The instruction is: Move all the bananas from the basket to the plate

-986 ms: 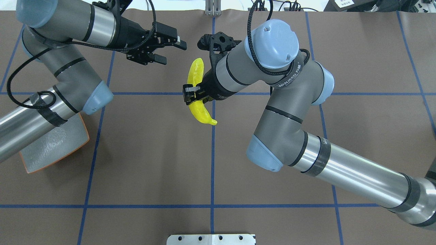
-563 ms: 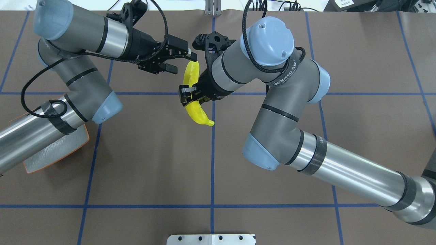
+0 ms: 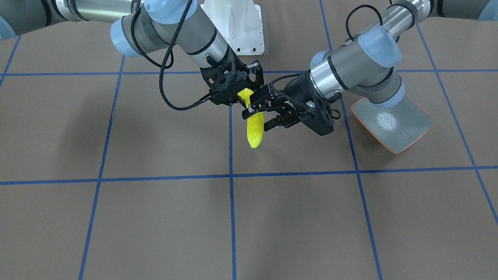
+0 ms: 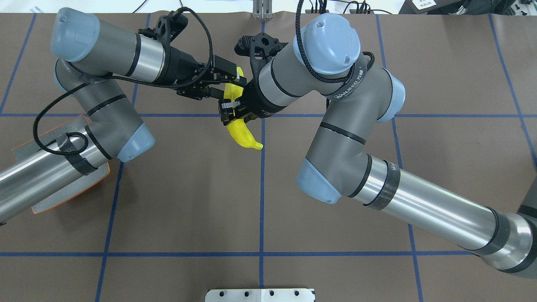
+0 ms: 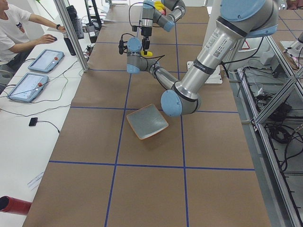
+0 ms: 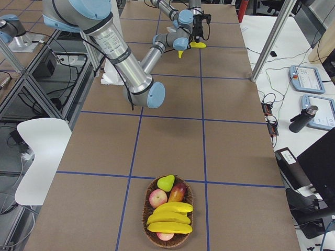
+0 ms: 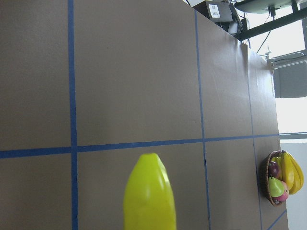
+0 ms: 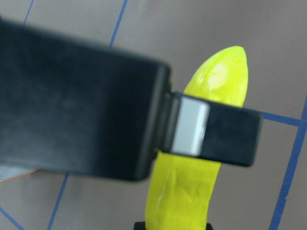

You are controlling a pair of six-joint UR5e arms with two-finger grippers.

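One yellow banana hangs above the table's middle, with my right gripper shut on its midsection. My left gripper is open. Its fingers straddle the banana's far end, and one finger crosses in front of the fruit in the right wrist view. In the left wrist view the banana's tip fills the bottom centre. The grey-green plate with the orange rim lies on my left, partly under the left arm. The wicker basket stands far off at the table's right end and holds more bananas.
Apples and a pear share the basket. A white mount sits at the table's edge by my base. Brown table cover with blue grid lines lies all around. A person sits at a side desk.
My left gripper has moved right and now straddles the banana's far end. The right arm has shifted slightly left, still holding the banana.
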